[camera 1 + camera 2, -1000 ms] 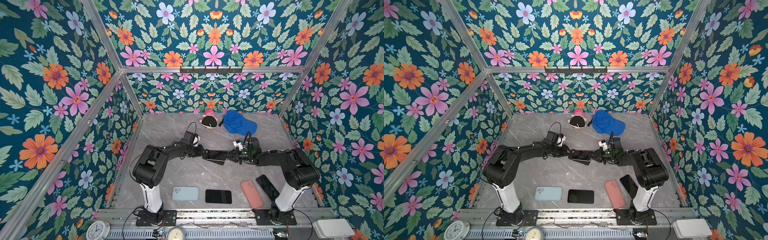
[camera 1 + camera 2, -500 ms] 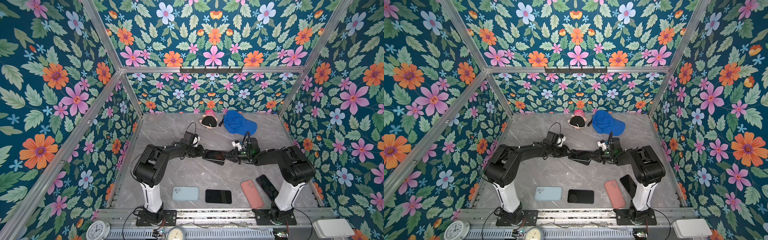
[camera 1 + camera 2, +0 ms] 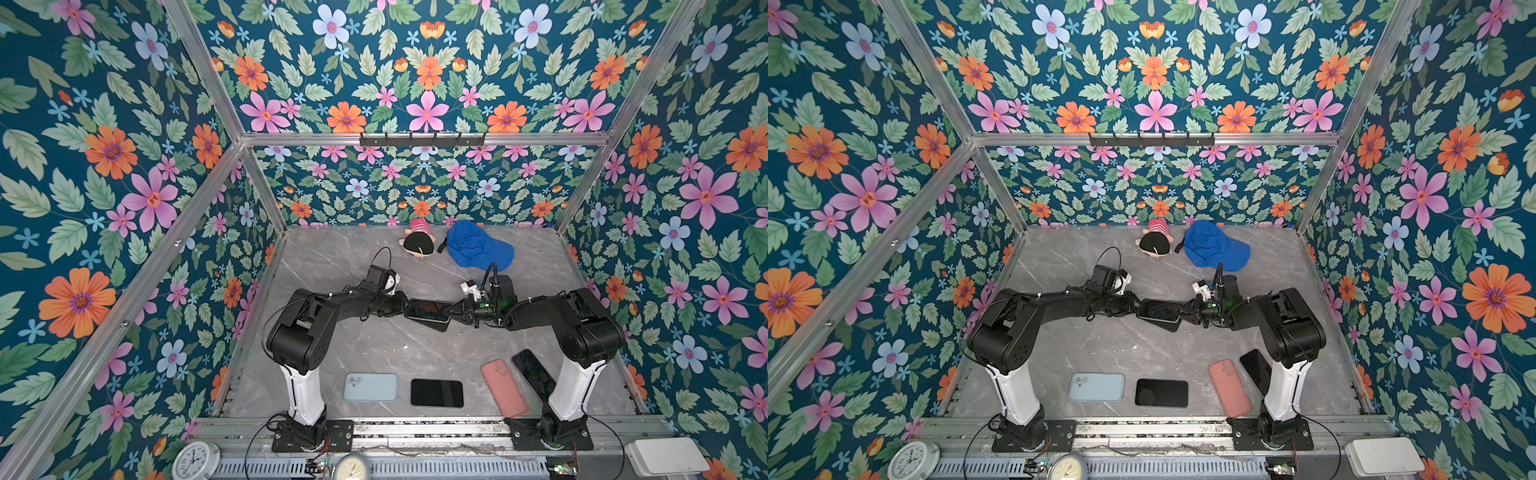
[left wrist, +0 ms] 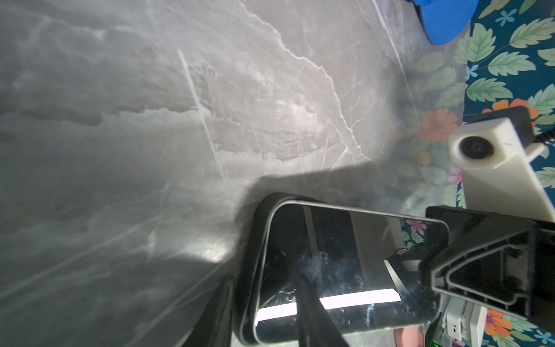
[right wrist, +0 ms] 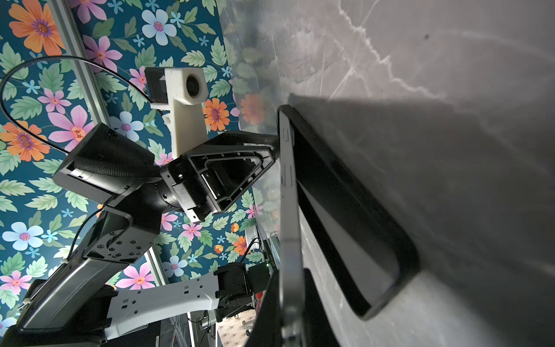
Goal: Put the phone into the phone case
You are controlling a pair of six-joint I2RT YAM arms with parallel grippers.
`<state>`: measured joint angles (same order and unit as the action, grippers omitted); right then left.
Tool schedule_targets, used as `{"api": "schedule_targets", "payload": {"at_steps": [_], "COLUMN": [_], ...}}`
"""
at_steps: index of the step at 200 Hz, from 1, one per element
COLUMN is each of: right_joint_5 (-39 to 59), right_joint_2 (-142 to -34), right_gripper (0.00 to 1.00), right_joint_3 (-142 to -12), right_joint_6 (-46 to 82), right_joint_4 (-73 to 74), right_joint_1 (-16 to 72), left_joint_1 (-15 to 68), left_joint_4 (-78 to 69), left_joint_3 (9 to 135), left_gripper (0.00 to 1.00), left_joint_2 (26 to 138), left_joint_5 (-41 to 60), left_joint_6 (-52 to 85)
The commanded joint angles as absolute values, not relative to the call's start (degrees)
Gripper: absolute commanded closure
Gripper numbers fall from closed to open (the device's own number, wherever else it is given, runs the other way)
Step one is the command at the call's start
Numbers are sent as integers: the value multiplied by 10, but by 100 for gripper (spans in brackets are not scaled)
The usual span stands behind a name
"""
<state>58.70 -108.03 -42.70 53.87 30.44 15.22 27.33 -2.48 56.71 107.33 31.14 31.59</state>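
Note:
A dark-screened phone [image 3: 428, 308] is held off the table mid-scene by my right gripper. My left gripper [image 3: 405, 307] is part open around one end, where the black phone case [image 4: 253, 270] wraps the phone [image 4: 345, 264]. One finger lies on the screen and the other under the case. My right gripper [image 3: 455, 311] is shut on the phone's other end, seen edge-on [image 5: 289, 210] in the right wrist view. There the case [image 5: 360, 228] hangs away from the phone toward the table; the two meet only at the left gripper's end. Both top views show this case [image 3: 1165, 325] sagging below the phone [image 3: 1160, 311].
Along the front edge lie a light blue case [image 3: 371, 387], a black phone [image 3: 436, 392], a pink case [image 3: 504, 388] and another dark phone [image 3: 534, 374] beside the right arm's base. A blue cap [image 3: 478, 247] and a plush toy [image 3: 417, 243] sit at the back wall.
The right arm's elbow has shifted slightly to the left. The right gripper keeps its hold on the phone, and the left stays part open around the other end in the same place.

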Motion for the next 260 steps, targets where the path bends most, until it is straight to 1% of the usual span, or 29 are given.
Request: {"api": "schedule_targets", "payload": {"at_steps": [1,104,141,191,260], "right_joint_5": [584,565,553,548,535], "right_joint_2": [-1087,-1103,-1103,-1112,-1115], "right_gripper": [100,100,99,98,98], "right_joint_3": [-430,-436,-438,-437,-447], "right_joint_6": [553,541,516,506,485], "right_joint_4": [306,288,249,242,207], "right_joint_1": [156,161,161,161,164], "left_joint_1": [275,277,276,276,276], "left_joint_4": [-31,-38,-22,-12,-24], "left_joint_3": [562,539,531,523,520], "left_gripper": [63,64,69,77,79], "left_joint_2": [1070,1049,1036,1027,1035], "left_joint_5": [316,317,311,301,306], "left_joint_6": [327,334,326,321,326]}}
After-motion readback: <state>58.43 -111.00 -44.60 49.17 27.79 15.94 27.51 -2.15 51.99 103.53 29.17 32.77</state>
